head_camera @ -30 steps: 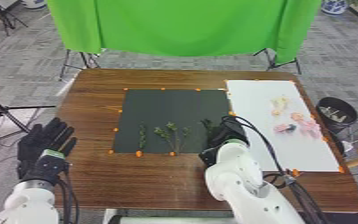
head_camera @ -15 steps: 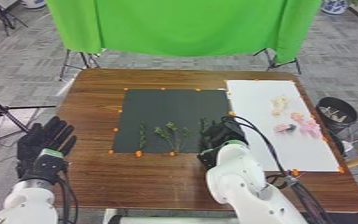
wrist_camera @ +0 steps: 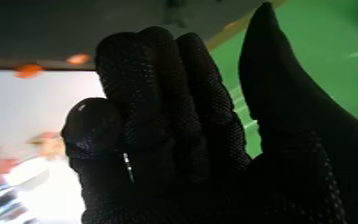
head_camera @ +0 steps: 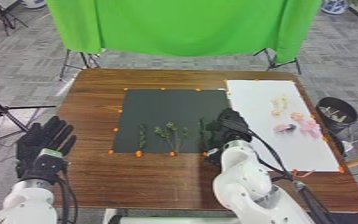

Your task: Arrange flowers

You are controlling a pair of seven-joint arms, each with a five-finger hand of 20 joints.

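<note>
In the head view, my left hand (head_camera: 44, 141) is at the table's left edge, its fingers straight and open. My right hand (head_camera: 232, 121) is over the right edge of the dark mat (head_camera: 171, 102), beside a thin green stem (head_camera: 203, 131). Another green stem (head_camera: 143, 136) and a branched green sprig (head_camera: 172, 134) lie near the mat's lower edge. Cream flowers (head_camera: 280, 105) and pink flowers (head_camera: 306, 124) lie on the white board (head_camera: 264, 145). In the right wrist view, my right hand (wrist_camera: 180, 145) has relaxed fingers with the thumb apart, nothing between them.
The brown wooden table (head_camera: 149, 182) carries small orange markers around the mat and board. A dark bin (head_camera: 337, 111) stands off the table's right side. Black cables run along my right arm. A green cloth (head_camera: 189, 25) hangs beyond the far edge.
My right hand has shifted to the right and slightly away from me, uncovering more of the stem beside it. The left hand has stayed in place.
</note>
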